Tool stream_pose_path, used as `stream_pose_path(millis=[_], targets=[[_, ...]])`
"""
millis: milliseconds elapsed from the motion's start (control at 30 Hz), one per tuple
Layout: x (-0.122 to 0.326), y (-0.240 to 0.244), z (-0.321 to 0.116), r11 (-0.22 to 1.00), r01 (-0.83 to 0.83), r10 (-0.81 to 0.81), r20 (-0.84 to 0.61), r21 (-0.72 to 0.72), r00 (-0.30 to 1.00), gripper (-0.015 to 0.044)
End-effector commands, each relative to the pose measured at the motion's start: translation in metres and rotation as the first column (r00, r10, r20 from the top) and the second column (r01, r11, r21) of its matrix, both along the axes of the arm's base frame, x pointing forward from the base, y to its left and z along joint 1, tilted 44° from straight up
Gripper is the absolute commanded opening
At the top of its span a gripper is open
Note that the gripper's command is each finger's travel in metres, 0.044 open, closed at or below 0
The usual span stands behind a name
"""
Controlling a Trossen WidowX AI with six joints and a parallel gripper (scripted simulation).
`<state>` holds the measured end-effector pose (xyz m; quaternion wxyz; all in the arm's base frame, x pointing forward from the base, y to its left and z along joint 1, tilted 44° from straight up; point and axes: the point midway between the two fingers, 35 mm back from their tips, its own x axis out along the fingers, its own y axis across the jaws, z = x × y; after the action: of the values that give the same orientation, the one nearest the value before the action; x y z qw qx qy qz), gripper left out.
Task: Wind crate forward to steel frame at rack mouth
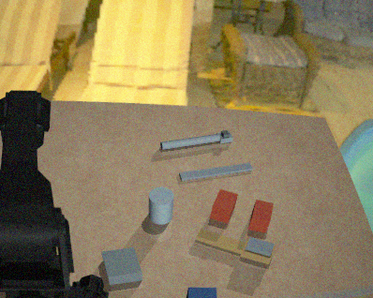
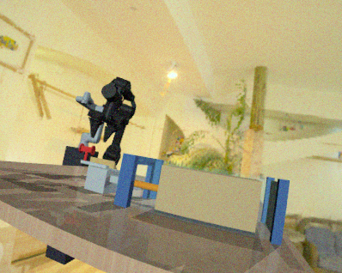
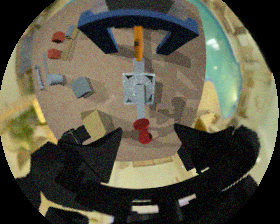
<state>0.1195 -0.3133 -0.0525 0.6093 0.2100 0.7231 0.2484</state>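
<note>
My gripper (image 3: pixel 149 128) (image 2: pixel 100 138) is wide open and empty. Its fingertips are above the winch handle's level; in the wrist view they lie on either side of the red knob (image 3: pixel 143 131) (image 2: pixel 87 150), with gaps. The knob stands upright on the grey crank arm (image 3: pixel 140 109), which runs out from the middle of the winch (image 3: pixel 129 90) (image 2: pixel 97 179). The key end is hidden. An orange strap (image 3: pixel 138 45) (image 2: pixel 145 186) runs from the winch side through the blue frame (image 3: pixel 97 21) (image 2: pixel 125 180). A beige face (image 2: pixel 208 197) stands behind the frame; whether it is crate or panel I cannot tell.
A tan block (image 3: pixel 95 125) and a grey block (image 3: pixel 82 87) (image 1: pixel 122 265) stand beside the winch. A grey cylinder (image 1: pixel 161 206), two long bars (image 1: pixel 191 141) (image 1: pixel 216 171), two red blocks (image 1: pixel 224 206) (image 1: pixel 261 216) and a tan strip (image 1: pixel 217 242) lie farther off.
</note>
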Motion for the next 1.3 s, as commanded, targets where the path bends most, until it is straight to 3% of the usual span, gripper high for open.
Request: stream_pose_path(millis=[0,100,200,300,467,667,1267], targets=[[0.0,-0.01,0.017,1.0,0.022,-0.022,0.041,-0.012,0.999,0.044],[-0.002,-0.011,0.016,0.999,0.022,-0.022,0.029,-0.029,0.999,0.044],[-0.005,-0.007,0.015,0.994,0.105,-0.106,-0.02,-0.033,0.994,0.0361],[-0.013,0.001,0.011,0.957,0.286,-0.29,-0.13,-0.054,0.948,0.0282],[-0.028,0.022,0.003,0.775,0.612,-0.622,-0.356,-0.156,0.697,0.0151],[-0.03,0.025,0.003,0.741,0.648,-0.657,-0.384,-0.175,0.648,0.0],[-0.03,0.031,-0.004,0.741,0.648,-0.659,-0.382,-0.177,0.648,0.0]])
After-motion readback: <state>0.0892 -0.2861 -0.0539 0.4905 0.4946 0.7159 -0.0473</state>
